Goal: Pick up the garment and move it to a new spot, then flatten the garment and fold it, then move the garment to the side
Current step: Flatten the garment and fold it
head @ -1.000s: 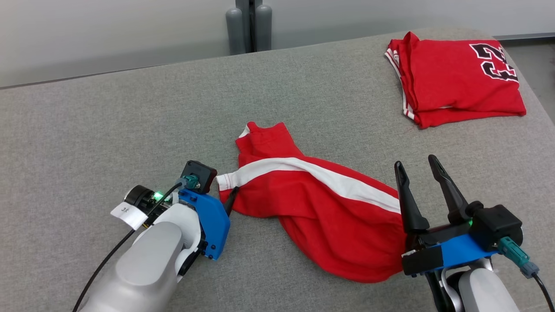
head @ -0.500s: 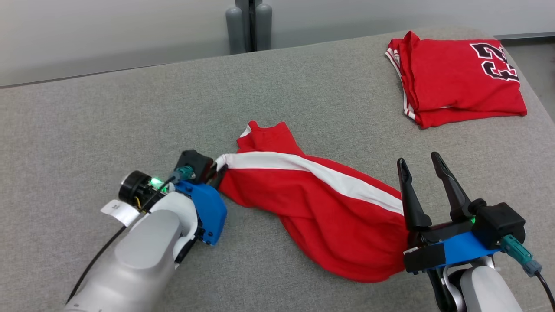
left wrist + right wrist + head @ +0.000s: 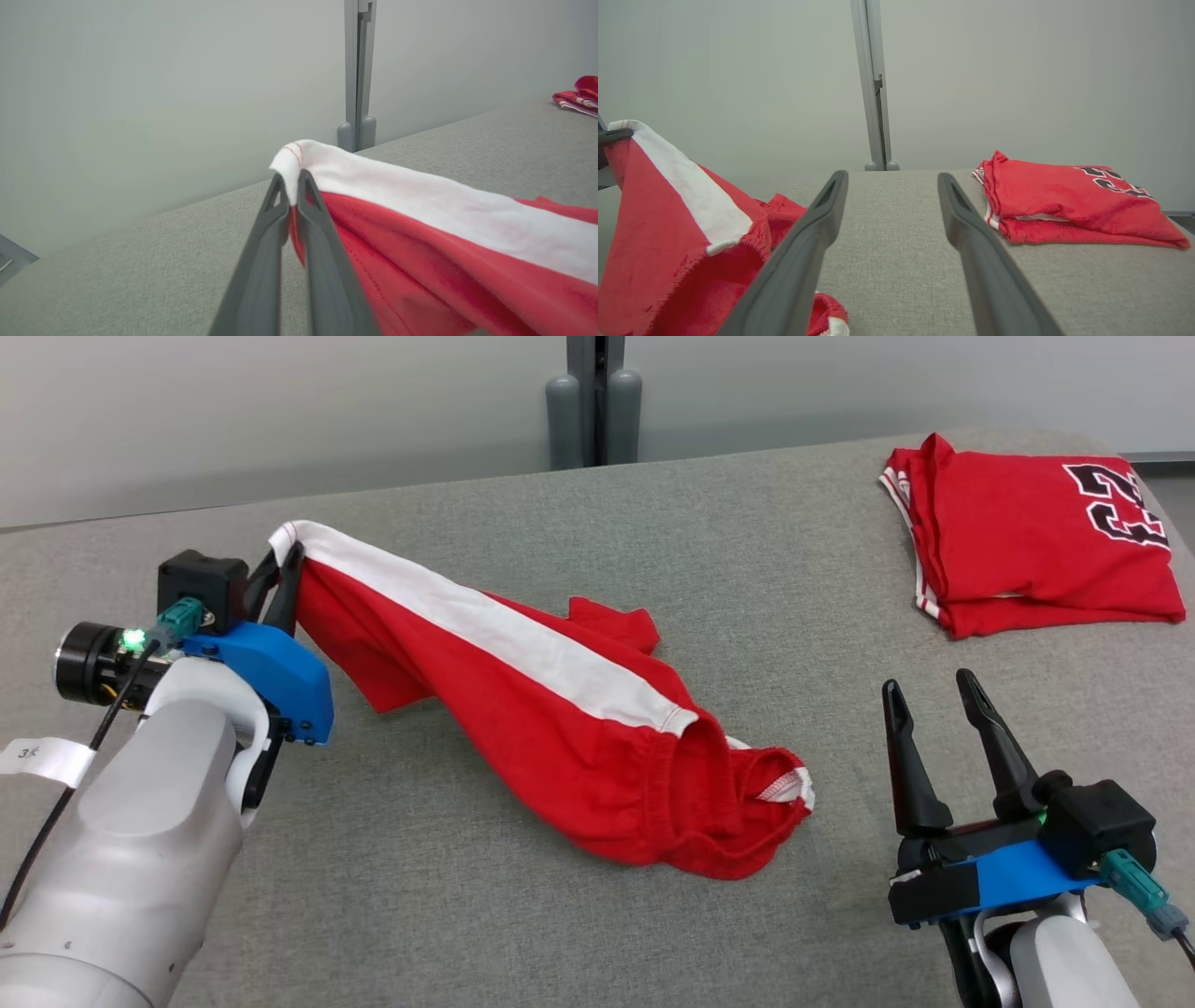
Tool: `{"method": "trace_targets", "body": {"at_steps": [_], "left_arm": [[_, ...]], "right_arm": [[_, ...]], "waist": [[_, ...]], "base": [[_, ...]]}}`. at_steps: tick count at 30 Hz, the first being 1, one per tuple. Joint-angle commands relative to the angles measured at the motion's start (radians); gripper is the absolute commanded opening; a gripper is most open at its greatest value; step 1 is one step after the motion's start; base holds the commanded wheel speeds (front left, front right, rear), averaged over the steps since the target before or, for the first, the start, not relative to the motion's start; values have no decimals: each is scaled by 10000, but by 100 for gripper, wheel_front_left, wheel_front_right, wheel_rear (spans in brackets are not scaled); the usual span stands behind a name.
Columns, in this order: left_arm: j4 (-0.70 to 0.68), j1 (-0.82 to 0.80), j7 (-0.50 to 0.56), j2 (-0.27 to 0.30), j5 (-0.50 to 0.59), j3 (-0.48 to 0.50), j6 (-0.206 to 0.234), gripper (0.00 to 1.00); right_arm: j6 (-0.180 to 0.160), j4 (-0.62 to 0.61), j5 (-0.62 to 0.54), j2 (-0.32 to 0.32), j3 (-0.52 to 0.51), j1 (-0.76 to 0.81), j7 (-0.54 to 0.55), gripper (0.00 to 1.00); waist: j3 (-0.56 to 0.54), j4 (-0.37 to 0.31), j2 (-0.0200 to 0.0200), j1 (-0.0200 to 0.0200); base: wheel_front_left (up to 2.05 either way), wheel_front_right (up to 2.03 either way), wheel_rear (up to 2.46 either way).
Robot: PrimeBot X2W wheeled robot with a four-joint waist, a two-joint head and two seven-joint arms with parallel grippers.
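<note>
The garment (image 3: 523, 728) is soft bright red cloth with a broad white stripe and a gathered waistband. My left gripper (image 3: 285, 555) is shut on its white-striped corner and holds that end up at the left. From there the cloth slopes down to the grey table (image 3: 467, 915), and its waistband end lies bunched at the middle. In the left wrist view the fingertips (image 3: 292, 179) pinch the white hem of the garment (image 3: 420, 233). My right gripper (image 3: 929, 691) stands open to the right of the waistband, apart from it. The right wrist view has the gripper (image 3: 889, 179) holding nothing and the garment (image 3: 668, 219) at left.
A folded red jersey (image 3: 1027, 541) with black-and-white lettering lies at the table's back right corner, also in the right wrist view (image 3: 1064, 200). A grey post (image 3: 593, 411) stands behind the table's far edge against a pale wall.
My left gripper shut on the garment's striped corner, then lifted it up and to the left, dragging the cloth away from the right gripper. The head camera shifted slightly. The right gripper stays open.
</note>
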Motion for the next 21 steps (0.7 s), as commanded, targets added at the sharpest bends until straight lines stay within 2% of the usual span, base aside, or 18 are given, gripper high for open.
{"method": "trace_targets", "body": {"at_steps": [1, 8, 16, 21], "left_arm": [[-180, -24, -73, 121, 73, 74, 141, 0], [-1679, 1042, -112, 333, 554, 140, 363, 0], [-3920, 3436, -115, 400, 1043, 119, 843, 0], [-5028, 4931, -117, 497, 979, 350, 1223, 0]], "right_arm": [[1, -23, -64, -9, -33, 86, -41, 100], [1, 91, -22, -9, -33, 293, -45, 100], [1, 122, -59, -9, -244, 637, -46, 100], [1, 131, -46, -12, -290, 725, -45, 100]], "waist": [[-44, 102, 0, 0], [-418, 634, 0, 0], [-894, 1453, 0, 0], [-1065, 1880, 0, 0]], "base": [[0, 0, 0], [0, 0, 0], [0, 0, 0], [0, 0, 0]]}}
